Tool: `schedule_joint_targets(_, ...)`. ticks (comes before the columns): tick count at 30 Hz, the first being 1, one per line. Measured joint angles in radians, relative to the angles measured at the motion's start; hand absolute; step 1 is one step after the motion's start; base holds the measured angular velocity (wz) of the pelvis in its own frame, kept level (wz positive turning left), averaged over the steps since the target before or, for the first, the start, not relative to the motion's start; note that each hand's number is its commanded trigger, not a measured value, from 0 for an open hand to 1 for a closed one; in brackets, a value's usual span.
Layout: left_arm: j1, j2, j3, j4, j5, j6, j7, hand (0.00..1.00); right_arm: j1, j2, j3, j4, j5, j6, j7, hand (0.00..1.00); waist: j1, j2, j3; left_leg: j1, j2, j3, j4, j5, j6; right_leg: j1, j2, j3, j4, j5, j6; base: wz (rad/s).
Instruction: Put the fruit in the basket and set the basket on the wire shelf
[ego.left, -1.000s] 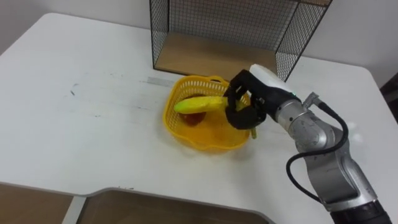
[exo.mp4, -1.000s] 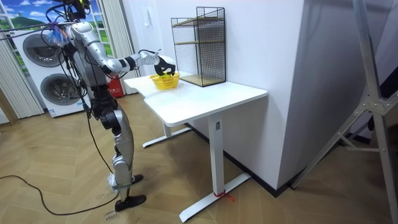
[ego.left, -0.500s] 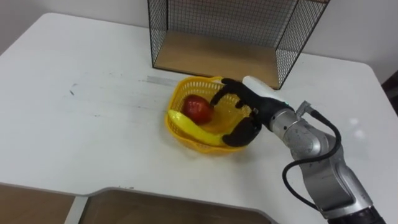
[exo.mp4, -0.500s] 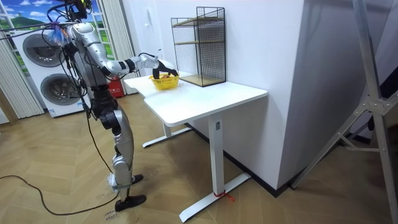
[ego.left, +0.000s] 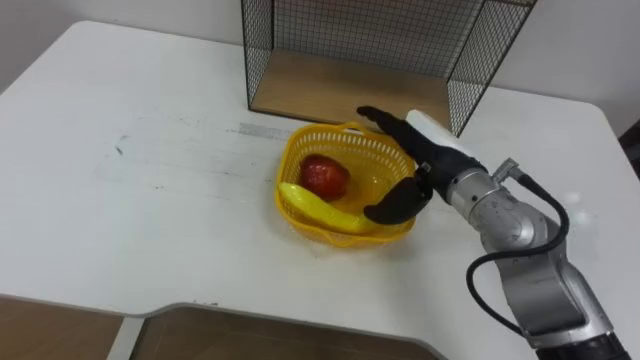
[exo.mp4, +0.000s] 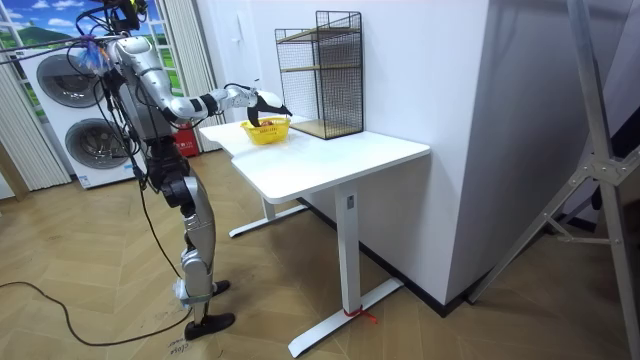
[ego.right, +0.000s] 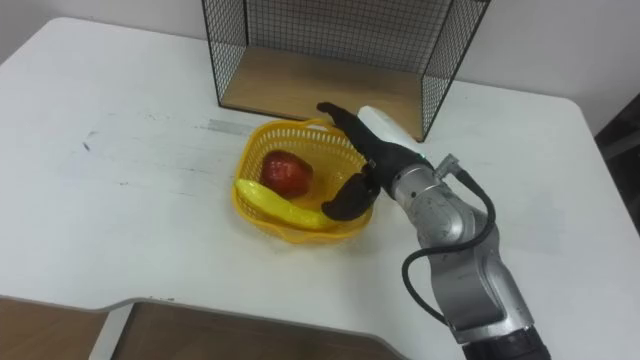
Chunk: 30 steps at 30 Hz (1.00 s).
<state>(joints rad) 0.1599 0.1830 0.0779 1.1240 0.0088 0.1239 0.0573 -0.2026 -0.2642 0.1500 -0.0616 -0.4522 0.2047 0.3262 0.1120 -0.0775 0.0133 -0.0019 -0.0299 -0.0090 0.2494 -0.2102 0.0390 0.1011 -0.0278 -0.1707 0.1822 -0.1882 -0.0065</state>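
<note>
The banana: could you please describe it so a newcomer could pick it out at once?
On the white table, in front of the wire shelf, sits a yellow basket. Inside, the banana is the long yellow fruit along the near rim, not the round red apple.

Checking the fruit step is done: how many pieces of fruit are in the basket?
2: a red apple toward the far side of the basket, and a banana lying along its near side. Anything beneath them would be hidden.
</note>
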Motion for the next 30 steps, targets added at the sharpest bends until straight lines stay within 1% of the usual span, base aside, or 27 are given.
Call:
schedule_joint_targets(2,0.007,0.0,0.002,0.0,-0.041,-0.002,0.004,0.0,0.013,-0.001,-0.033,0.0,0.047,-0.008,-0.038,0.0,0.0,0.008,-0.0027,0.001,0.0,0.0,0.002,0.0,0.0,0.001,0.0,-0.001,0.0,0.001,0.002,-0.06)
schedule_joint_targets(3,0.012,-0.001,0.004,0.002,-0.067,-0.004,0.006,0.0,0.032,-0.001,-0.056,0.0,0.077,-0.014,-0.069,0.0,0.0,0.014,-0.0059,0.006,0.0,0.001,0.002,0.0,0.0,0.005,0.0,-0.001,0.001,0.001,0.002,-0.03)
schedule_joint_targets(4,0.02,-0.001,0.007,0.007,-0.08,-0.007,0.007,0.0,0.043,-0.001,-0.065,0.0,0.095,-0.016,-0.084,0.0,0.0,0.018,-0.007,0.008,-0.001,0.002,0.001,0.0,0.0,0.006,0.0,-0.002,0.002,0.001,0.002,0.0)
schedule_joint_targets(5,0.03,-0.003,0.011,0.016,-0.095,-0.016,0.013,0.0,0.067,-0.001,-0.083,0.0,0.131,-0.023,-0.113,0.0,-0.007,0.023,-0.0115,0.011,-0.001,0.001,0.002,0.0,0.0,0.011,-0.001,-0.009,0.002,0.001,0.002,0.09)
schedule_joint_targets(6,0.036,-0.006,0.029,0.022,-0.097,-0.021,0.024,0.0,0.089,-0.001,-0.104,0.0,0.155,-0.033,-0.135,0.0,-0.02,0.026,-0.0124,0.011,-0.001,-0.004,0.006,0.0,0.001,0.015,-0.001,-0.015,0.003,0.001,0.002,0.12)
schedule_joint_targets(9,0.061,-0.009,0.074,0.02,-0.115,-0.024,0.053,0.0,0.136,0.0,-0.152,0.0,0.215,-0.04,-0.195,0.0,-0.037,0.03,-0.0127,0.005,-0.001,-0.008,0.013,0.0,0.001,0.014,-0.001,-0.019,0.003,0.001,0.002,0.05)
schedule_joint_targets(10,0.066,-0.011,0.088,0.02,-0.116,-0.024,0.065,0.0,0.151,0.0,-0.175,0.0,0.232,-0.04,-0.216,0.0,-0.05,0.033,-0.013,0.004,-0.001,-0.007,0.017,-0.001,0.001,0.015,-0.001,-0.019,0.002,0.001,0.002,0.0)
schedule_joint_targets(11,0.069,-0.012,0.101,0.018,-0.119,-0.024,0.07,0.0,0.157,0.0,-0.186,0.0,0.245,-0.04,-0.229,0.0,-0.053,0.035,-0.0133,0.005,-0.001,-0.005,0.018,-0.001,0.001,0.016,-0.001,-0.018,0.002,0.001,0.002,-0.03)
schedule_joint_targets(13,0.082,-0.012,0.145,0.013,-0.165,-0.024,0.096,0.0,0.181,0.0,-0.233,0.0,0.33,-0.043,-0.293,0.0,-0.056,0.043,-0.0155,0.013,0.0,0.003,0.018,0.0,0.001,0.02,0.0,-0.008,0.003,0.001,0.002,-0.09)
schedule_joint_targets(14,0.084,-0.011,0.155,0.01,-0.174,-0.024,0.104,0.0,0.186,0.001,-0.244,0.0,0.34,-0.045,-0.308,0.0,-0.058,0.045,-0.0165,0.012,0.001,0.0,0.019,0.0,0.001,0.02,0.0,-0.009,0.003,0.001,0.002,-0.05)
schedule_joint_targets(16,0.096,-0.012,0.181,-0.023,-0.181,-0.026,0.124,0.0,0.196,0.002,-0.267,0.0,0.349,-0.059,-0.354,0.0,-0.066,0.049,-0.0175,0.011,0.0,-0.001,0.022,0.0,0.001,0.021,-0.002,-0.009,0.001,0.001,0.003,0.02)
schedule_joint_targets(18,0.1,-0.01,0.226,-0.056,-0.196,-0.047,0.157,0.0,0.219,0.002,-0.302,0.001,0.384,-0.082,-0.41,0.0,-0.076,0.053,-0.0198,0.013,-0.001,-0.001,0.026,0.0,0.002,0.029,-0.003,-0.009,-0.006,0.0,0.004,0.06)
schedule_joint_targets(19,0.107,-0.009,0.248,-0.094,-0.202,-0.048,0.176,0.0,0.235,0.002,-0.317,0.005,0.403,-0.095,-0.438,0.0,-0.078,0.058,-0.0181,0.014,0.0,0.0,0.025,0.0,0.002,0.028,-0.004,-0.005,-0.013,0.001,0.005,0.03)
schedule_joint_targets(20,0.111,-0.01,0.264,-0.117,-0.205,-0.048,0.181,0.0,0.249,0.002,-0.326,0.006,0.412,-0.101,-0.45,0.0,-0.078,0.057,-0.0186,0.014,0.0,0.001,0.025,0.0,0.002,0.027,-0.006,-0.005,-0.013,0.001,0.006,0.0)
schedule_joint_targets(21,0.12,-0.01,0.284,-0.17,-0.217,-0.048,0.195,0.0,0.273,0.002,-0.34,0.006,0.429,-0.104,-0.471,0.0,-0.078,0.057,-0.0195,0.014,0.001,0.001,0.024,0.0,0.002,0.027,-0.005,-0.003,-0.014,0.001,0.006,0.0)
schedule_joint_targets(22,0.12,-0.009,0.301,-0.22,-0.239,-0.047,0.212,0.0,0.296,0.002,-0.348,0.006,0.449,-0.104,-0.492,0.0,-0.079,0.059,-0.0186,0.014,0.001,0.001,0.024,0.0,0.002,0.028,-0.005,-0.002,-0.014,0.001,0.006,0.0)
schedule_joint_targets(23,0.119,-0.009,0.307,-0.243,-0.247,-0.047,0.22,0.0,0.306,0.002,-0.35,0.006,0.451,-0.104,-0.499,0.0,-0.079,0.061,-0.0188,0.014,0.0,0.003,0.023,0.0,0.002,0.03,-0.004,-0.002,-0.014,0.001,0.006,-0.05)
schedule_joint_targets(24,0.115,-0.008,0.311,-0.282,-0.263,-0.053,0.235,0.0,0.323,0.002,-0.35,0.006,0.453,-0.104,-0.51,0.0,-0.078,0.069,-0.0176,0.014,0.0,0.004,0.021,0.0,0.003,0.031,-0.003,0.0,-0.013,0.002,0.008,-0.05)
schedule_joint_targets(25,0.115,-0.008,0.313,-0.307,-0.284,-0.064,0.249,0.0,0.337,0.002,-0.35,0.006,0.463,-0.104,-0.519,0.0,-0.08,0.077,-0.0185,0.014,-0.001,0.006,0.019,0.0,0.004,0.03,-0.005,0.0,-0.013,0.003,0.009,-0.06)
schedule_joint_targets(26,0.11,-0.008,0.313,-0.322,-0.292,-0.065,0.255,0.0,0.346,0.002,-0.351,0.006,0.469,-0.104,-0.523,0.0,-0.08,0.078,-0.02,0.015,-0.002,0.005,0.018,0.0,0.005,0.03,-0.005,0.001,-0.014,0.003,0.009,-0.03)
schedule_joint_targets(27,0.106,-0.009,0.314,-0.372,-0.311,-0.066,0.268,0.0,0.363,0.004,-0.351,0.006,0.485,-0.105,-0.525,0.0,-0.083,0.082,-0.0199,0.015,-0.002,0.006,0.016,-0.001,0.005,0.028,-0.005,0.001,-0.014,0.003,0.009,-0.03)
schedule_joint_targets(28,0.108,-0.009,0.314,-0.399,-0.315,-0.066,0.272,0.0,0.373,0.005,-0.351,0.006,0.491,-0.105,-0.526,0.0,-0.081,0.084,-0.0198,0.016,-0.001,0.006,0.014,-0.001,0.005,0.027,-0.005,0.001,-0.014,0.003,0.009,-0.05)
schedule_joint_targets(30,0.121,-0.009,0.315,-0.496,-0.322,-0.073,0.299,0.0,0.398,0.006,-0.351,0.006,0.504,-0.105,-0.527,0.0,-0.078,0.09,-0.0191,0.023,0.0,0.007,0.004,0.0,0.005,0.029,-0.005,-0.001,-0.014,0.003,0.009,-0.05)
